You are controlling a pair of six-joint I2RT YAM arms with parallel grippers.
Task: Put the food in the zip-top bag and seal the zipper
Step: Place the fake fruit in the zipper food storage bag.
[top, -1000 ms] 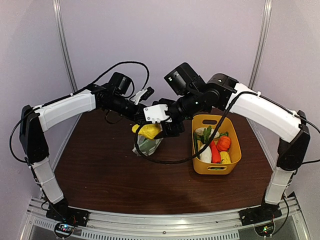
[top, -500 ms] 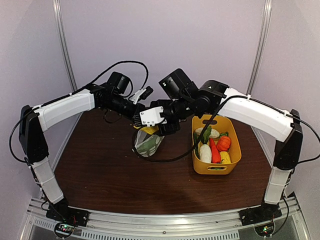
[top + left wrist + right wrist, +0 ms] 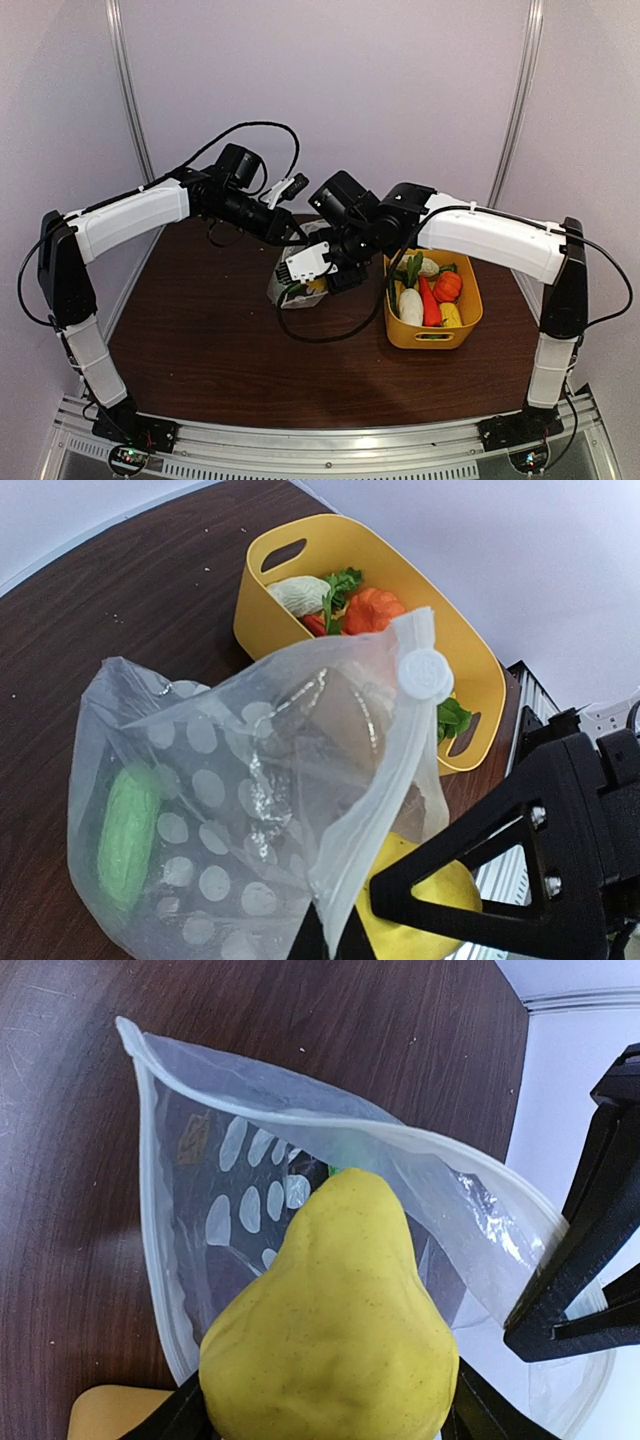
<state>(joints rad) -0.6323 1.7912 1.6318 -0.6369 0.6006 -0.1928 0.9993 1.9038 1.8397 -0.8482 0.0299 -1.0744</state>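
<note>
Now the right end effector point(image 3: 325, 1415) grips the yellow food point(image 3: 330, 1310), narrow end pointing into the bag point(image 3: 215, 1175).

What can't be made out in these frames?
- Left wrist view: left fingers cut off by the bottom edge; their grip on the zip-top bag barely shows.
- Top view: the right arm covers the bag mouth and left fingers.
- Right wrist view: right fingers cut off at the bottom edge beside the yellow piece.
- Yellow basket, every view: lower food hidden under the top pieces.
</note>
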